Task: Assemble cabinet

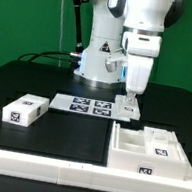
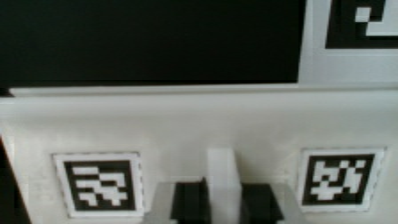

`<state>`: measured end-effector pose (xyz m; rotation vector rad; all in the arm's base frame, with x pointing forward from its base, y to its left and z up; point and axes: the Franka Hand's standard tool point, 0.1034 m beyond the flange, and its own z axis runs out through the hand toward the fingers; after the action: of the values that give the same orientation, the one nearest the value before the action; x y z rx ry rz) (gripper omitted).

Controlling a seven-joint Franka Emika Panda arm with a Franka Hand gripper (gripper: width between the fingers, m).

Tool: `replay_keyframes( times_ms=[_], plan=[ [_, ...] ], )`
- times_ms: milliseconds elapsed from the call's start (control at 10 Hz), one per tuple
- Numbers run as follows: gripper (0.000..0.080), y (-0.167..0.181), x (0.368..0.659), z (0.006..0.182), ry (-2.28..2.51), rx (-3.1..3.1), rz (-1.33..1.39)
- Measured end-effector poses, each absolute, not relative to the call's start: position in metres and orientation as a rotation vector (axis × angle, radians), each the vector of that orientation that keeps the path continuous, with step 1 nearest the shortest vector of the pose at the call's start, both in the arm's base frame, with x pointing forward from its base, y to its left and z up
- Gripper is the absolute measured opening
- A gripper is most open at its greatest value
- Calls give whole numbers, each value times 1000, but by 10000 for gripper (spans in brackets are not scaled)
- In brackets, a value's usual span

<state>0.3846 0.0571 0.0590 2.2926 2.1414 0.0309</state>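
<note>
Pincer (image 1: 131, 96) (image 2: 221, 200) is almost fully closed, its dark fingers (image 2: 185, 203) pinching a thin rib of a small white tagged panel (image 1: 129, 111) (image 2: 178, 130). The panel is held above the marker board (image 1: 86, 107), at its end on the exterior view's right. The cabinet box (image 1: 124, 160) rests on the tabletop (image 1: 26, 77), nearer the camera than the marker board. A white drawer block (image 1: 22, 111) lies off the board's opposite end.
</note>
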Motion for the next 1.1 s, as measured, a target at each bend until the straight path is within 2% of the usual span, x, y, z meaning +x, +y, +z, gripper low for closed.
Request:
replay_keyframes(
  times_ms=[800, 1100],
  plan=[
    [68, 56, 384, 57, 2055, 2381, 15],
    [68, 65, 389, 60, 2018, 2372, 143]
  ],
)
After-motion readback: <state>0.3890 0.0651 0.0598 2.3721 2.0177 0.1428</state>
